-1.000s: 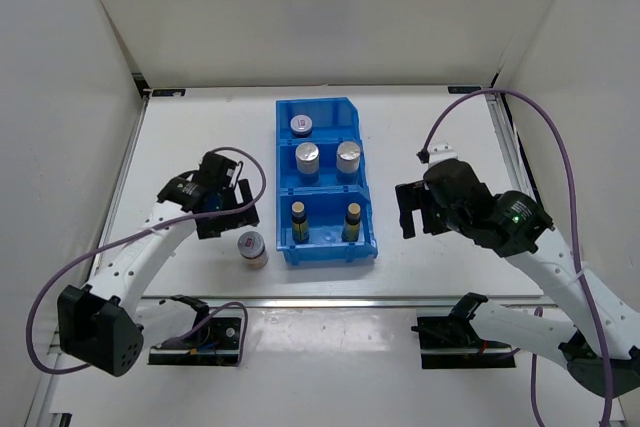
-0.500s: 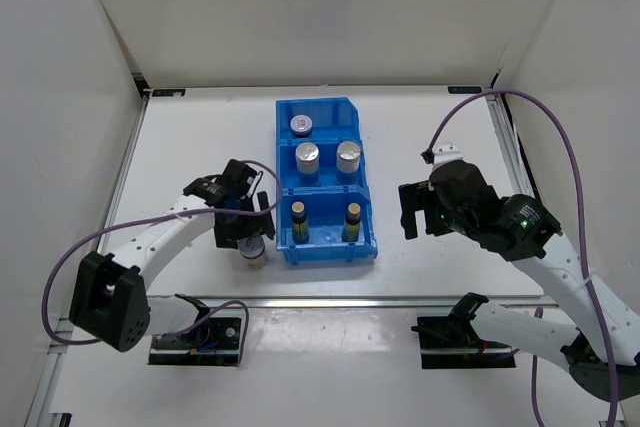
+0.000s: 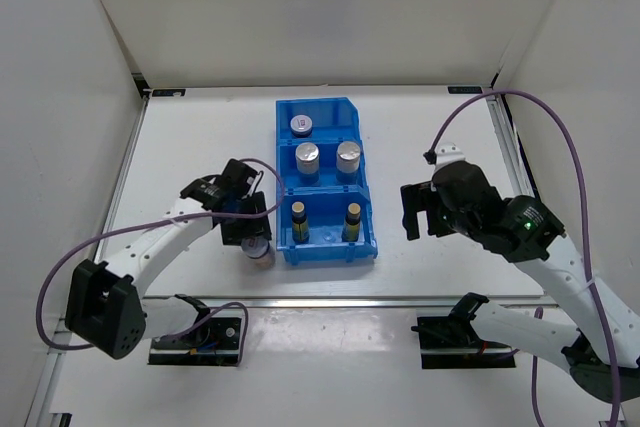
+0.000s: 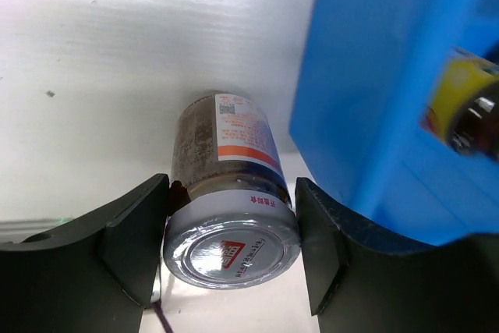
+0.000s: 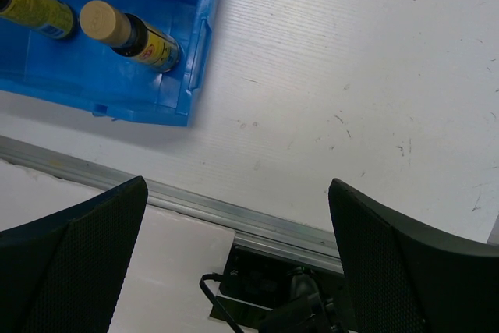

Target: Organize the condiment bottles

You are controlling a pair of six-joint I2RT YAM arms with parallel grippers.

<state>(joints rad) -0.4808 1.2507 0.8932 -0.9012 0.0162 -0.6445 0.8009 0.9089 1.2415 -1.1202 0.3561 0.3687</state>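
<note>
- pinches the lone jar (image 4: 226, 154) at its silver lid with the left claw (image 4: 231, 193), one pad pressed to each side by the look of it.
- stands upright on the bench (image 3: 190, 147), centred in that claw, just beside the blue bin (image 3: 316, 103).
- probably gripped high for a lift into the far compartment, next to the single jar (image 3: 301, 125).
- hangs the right claw (image 5: 238, 271) spread wide and empty over the bench, right of the bin, likely to stay clear.

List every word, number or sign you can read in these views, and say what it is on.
Nothing can be read for certain.
Lid of the silver-lidded jar: red triangle logo with small print, too small to read.
Its label: orange band and fine print, blurred.
Yellow wrap on the tan-capped slim bottle: print too small to read.
</note>
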